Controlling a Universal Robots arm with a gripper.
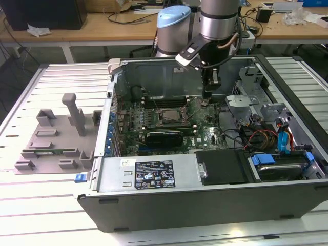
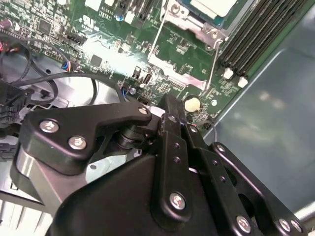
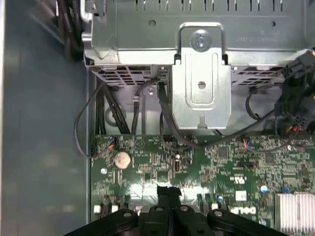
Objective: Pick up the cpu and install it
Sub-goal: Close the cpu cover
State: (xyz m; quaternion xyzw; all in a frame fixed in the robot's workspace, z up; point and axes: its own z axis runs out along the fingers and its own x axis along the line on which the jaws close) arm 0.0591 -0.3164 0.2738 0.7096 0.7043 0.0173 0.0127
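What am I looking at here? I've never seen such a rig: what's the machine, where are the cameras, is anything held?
This is a robot arm reaching into an open computer case lying on a slatted table. The exterior view looks on from off the arm; both wrist views ride on the arm and look past its black gripper at the green motherboard. The gripper hangs close over the board, on the exterior view's right of the cpu socket. Its fingers look closed together, with nothing seen between them. In the second wrist view a pale square part sits in the socket's metal frame; it may be the cpu; I cannot be sure. A grey fixture tray lies on the table at the exterior view's left.
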